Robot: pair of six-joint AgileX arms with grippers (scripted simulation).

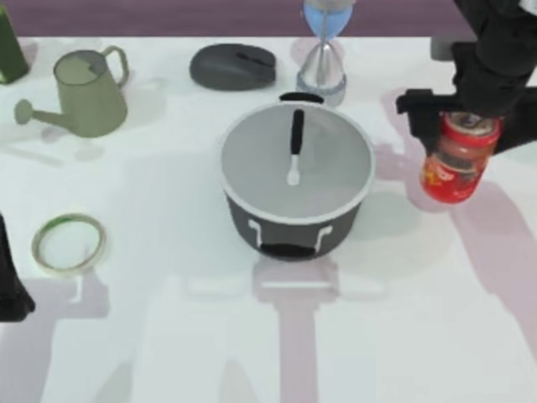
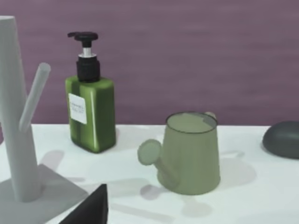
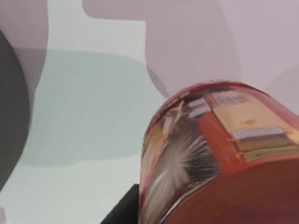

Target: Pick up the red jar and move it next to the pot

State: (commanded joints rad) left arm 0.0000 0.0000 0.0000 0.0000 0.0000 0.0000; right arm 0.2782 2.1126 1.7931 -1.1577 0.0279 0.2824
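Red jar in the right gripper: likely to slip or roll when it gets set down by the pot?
The red jar is a smooth cylinder with a glossy label, so it could roll if laid on its side. The right gripper holds it near the lid with the body hanging below, so it may swing or slip. It looks rigid and small beside the pot, probably light.

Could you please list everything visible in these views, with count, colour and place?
pot: one, dark grey with white rim, table centre
red jar: one, red, right of the pot, held in the right gripper
watering can: one, green, far left
tape ring: one, green and white, near left
mouse: one, dark grey, behind the pot
hourglass: one, blue and silver, far edge
soap bottle: one, green, far left corner
rack: one, white, left
right gripper: jaws shut on the jar
left gripper: parked at left edge
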